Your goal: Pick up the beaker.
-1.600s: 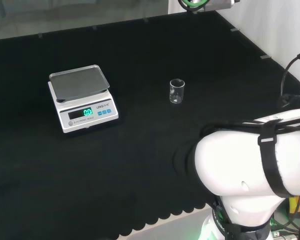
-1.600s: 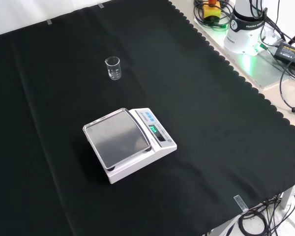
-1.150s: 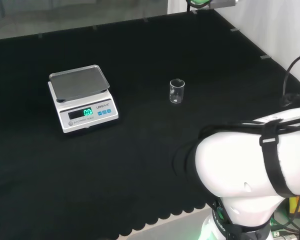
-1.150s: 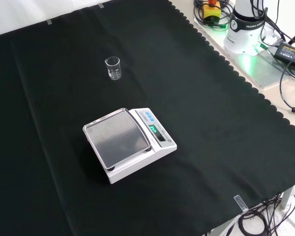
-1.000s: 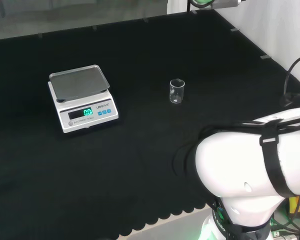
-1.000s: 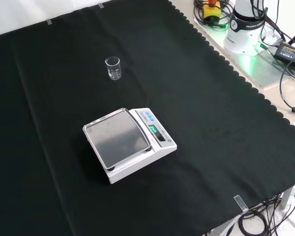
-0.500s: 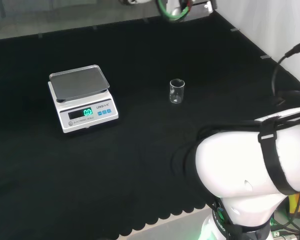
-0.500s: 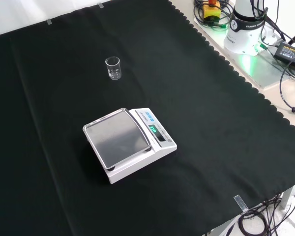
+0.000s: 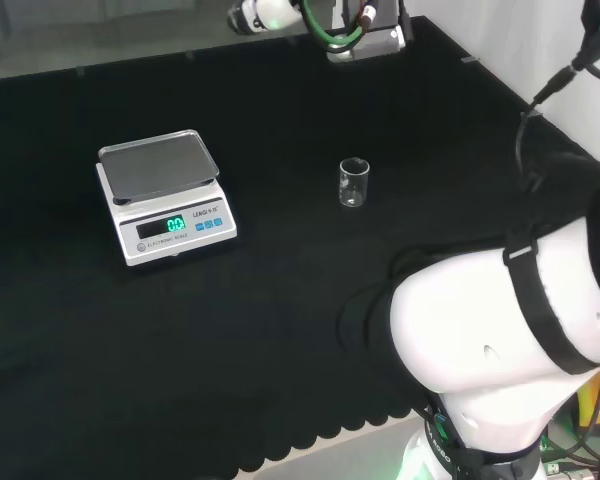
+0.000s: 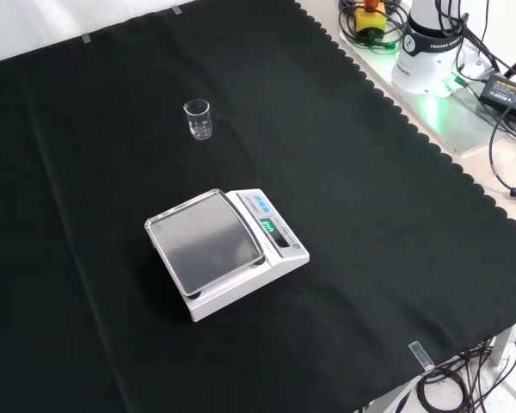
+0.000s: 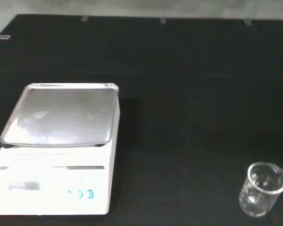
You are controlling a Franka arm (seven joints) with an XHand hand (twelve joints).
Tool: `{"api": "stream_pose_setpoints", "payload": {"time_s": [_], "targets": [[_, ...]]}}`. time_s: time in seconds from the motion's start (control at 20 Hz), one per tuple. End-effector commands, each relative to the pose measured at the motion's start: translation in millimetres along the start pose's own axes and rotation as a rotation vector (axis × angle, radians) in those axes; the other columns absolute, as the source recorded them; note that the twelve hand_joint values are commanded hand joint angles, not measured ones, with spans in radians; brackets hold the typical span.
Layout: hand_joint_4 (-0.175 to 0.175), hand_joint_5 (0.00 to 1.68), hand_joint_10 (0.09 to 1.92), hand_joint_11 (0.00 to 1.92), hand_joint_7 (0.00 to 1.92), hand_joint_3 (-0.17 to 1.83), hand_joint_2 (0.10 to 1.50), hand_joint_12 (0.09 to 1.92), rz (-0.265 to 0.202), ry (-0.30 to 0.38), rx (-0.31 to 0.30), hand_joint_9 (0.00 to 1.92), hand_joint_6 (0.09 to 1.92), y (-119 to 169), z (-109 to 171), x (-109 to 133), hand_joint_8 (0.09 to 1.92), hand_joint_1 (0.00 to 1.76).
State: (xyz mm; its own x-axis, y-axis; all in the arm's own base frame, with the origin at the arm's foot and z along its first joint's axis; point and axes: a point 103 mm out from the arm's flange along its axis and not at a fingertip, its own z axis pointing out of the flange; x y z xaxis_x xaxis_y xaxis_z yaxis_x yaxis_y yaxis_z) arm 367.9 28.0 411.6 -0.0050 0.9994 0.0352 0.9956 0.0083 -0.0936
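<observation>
Beaker [image 9: 353, 183] — well apart from scale [image 9: 166, 209]

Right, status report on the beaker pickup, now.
Hand is empty; whether open or closed cannot be told. Beaker upright on the black cloth, untouched, looks empty. Scale stands well apart; nothing in the way.

Arm's big white link [image 9: 500, 330] sits low at the right of the head view, black strap across it, base with a green glow underneath. Wrist end [image 9: 365, 25] is up at the top edge of that view, high over the cloth: green ring, grey block below it, a white part sticking out to the left. Front view: arm base [image 10: 430, 47] at top right. Can't tell finger pose.
</observation>
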Motion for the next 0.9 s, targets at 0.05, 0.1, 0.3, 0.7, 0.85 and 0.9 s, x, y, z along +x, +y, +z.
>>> {"api": "stream_pose_setpoints", "payload": {"time_s": [0.05,0.1,0.3,0.7,0.85,0.9], "targets": [[-0.016,0.04,0.27,0.0,0.0,-0.02,0.96,1.34,0.061,0.091,0.033,0.0,0.09,46,38,-38,0.33,0.3],[-0.017,0.04,0.28,0.0,0.0,-0.02,0.96,1.35,0.064,0.093,0.036,0.0,0.09,49,40,-39,0.33,0.3],[-0.02,0.04,0.29,0.0,0.0,-0.02,0.95,1.35,0.075,0.103,0.056,0.0,0.09,62,54,-42,0.36,0.31],[-0.023,0.05,0.31,0.0,0.0,-0.02,0.95,1.35,0.124,0.115,0.122,0.0,0.09,91,88,-57,0.38,0.32],[-0.024,0.05,0.33,0.0,0.0,-0.02,0.95,1.35,0.15,0.125,0.145,0.0,0.09,103,103,-65,0.39,0.32],[-0.025,0.05,0.34,0.0,0.0,-0.02,0.95,1.35,0.159,0.13,0.151,0.0,0.09,106,108,-68,0.39,0.32]]}}
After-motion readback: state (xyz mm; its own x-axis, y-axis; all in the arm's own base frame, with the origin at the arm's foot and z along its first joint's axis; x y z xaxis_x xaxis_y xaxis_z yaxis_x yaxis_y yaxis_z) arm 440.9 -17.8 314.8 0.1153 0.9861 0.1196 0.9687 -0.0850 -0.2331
